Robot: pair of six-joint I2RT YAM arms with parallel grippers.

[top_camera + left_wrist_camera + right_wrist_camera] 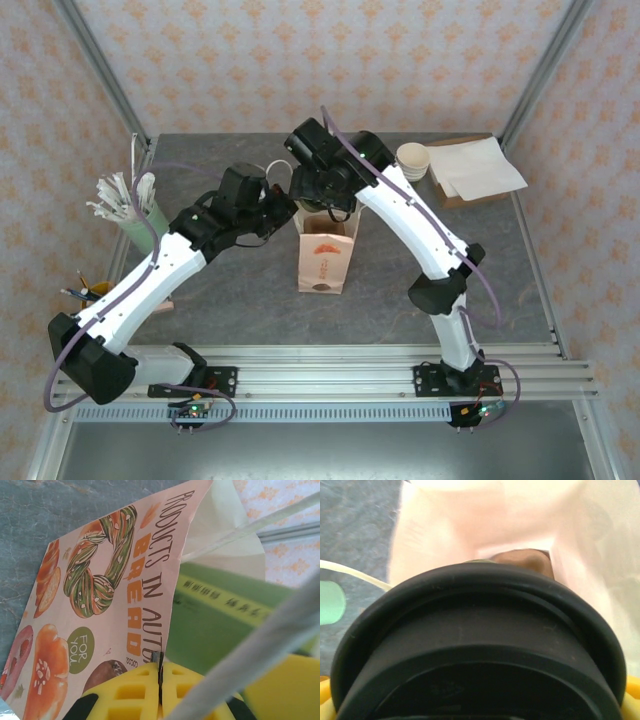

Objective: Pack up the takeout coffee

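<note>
Bagging step under way. Left gripper (161, 680) pinching left rim of paper bag (325, 260), propping mouth open. Right gripper (325, 198) clasping lidded takeout coffee (480, 645), hovering over bag mouth, mid-table. Next move likely calling for straight descent, then release.

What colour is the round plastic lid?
The lid is black; the right wrist view shows it best.

mint cup with sticks (140, 218): left of bag (325, 255) | cup stack (412, 158): behind-right of bag | napkins (482, 165): farther right of bag
</note>
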